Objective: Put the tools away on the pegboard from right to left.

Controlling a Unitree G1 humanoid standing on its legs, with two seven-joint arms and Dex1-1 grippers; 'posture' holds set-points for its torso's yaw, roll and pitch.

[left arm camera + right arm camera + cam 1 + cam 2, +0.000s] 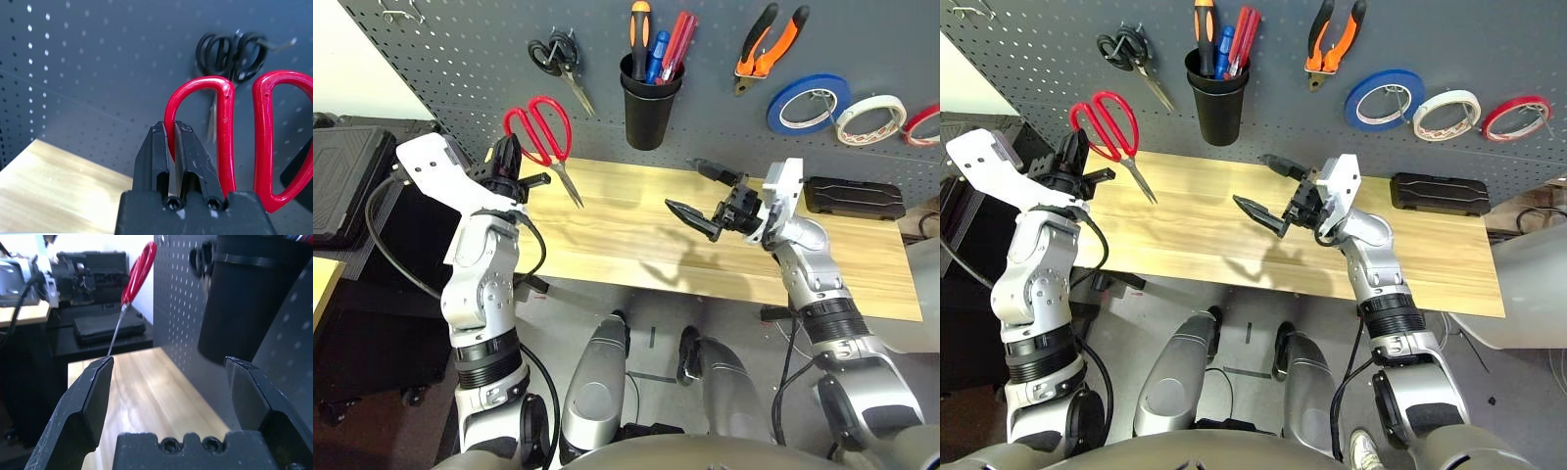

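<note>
In the left eye view, one perforated dark grey pegboard [607,127] of smooth sheet stands behind one pale wood-grained tabletop [636,257]. One pair of red-handled scissors [542,145], with glossy loops and slim metal blades pointing down, is at the left gripper [514,166], in front of the board. Hanging on the board are one pair of black-handled scissors [560,61] and one pair of orange-and-black-handled pliers [769,49]. One tapered black cup [648,113] holds one orange-and-black-handled screwdriver [640,37], one blue-handled tool [658,57] and two red-handled tools [678,45]. One oblong black case [855,197] lies on the tabletop. The right eye view shows three round tape rings on hooks: one blue [1385,100], one thin whitish [1446,116], one red [1515,117]. In the left wrist view, two ridged black fingers [193,161] are clenched on one rounded handle loop of the red-handled scissors, the other loop free beside them. In the right wrist view, the two angular fingers [90,406] of the right gripper [170,363] are spread wide, released, with nothing between them.
</note>
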